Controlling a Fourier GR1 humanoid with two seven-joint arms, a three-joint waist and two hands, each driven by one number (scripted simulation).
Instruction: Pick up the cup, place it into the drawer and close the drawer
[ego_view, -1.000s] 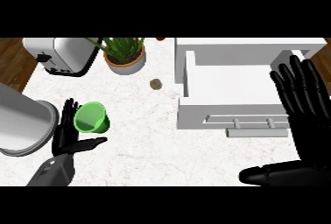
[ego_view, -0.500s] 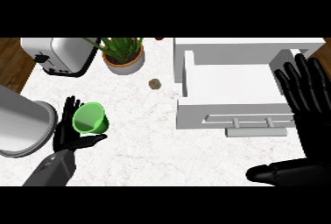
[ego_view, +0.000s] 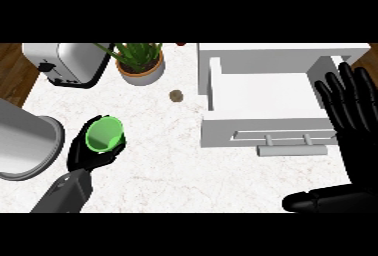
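**Left hand is holding the cup near the counter's left edge**

The black left hand (ego_view: 94, 150) is curling its fingers around the small green plastic cup (ego_view: 103, 135), and compared with a second ago the cup is sitting deeper in the hand and a little farther to the right, so the grasp is probably finished and the carrying toward the open white drawer (ego_view: 260, 102) at the counter's right side is coming next. The cup's mouth is pointing up toward the camera, so its long axis is standing nearly upright, maybe slightly tilted. The black right hand (ego_view: 351, 107) is resting open, fingers up, over the drawer's right wall.
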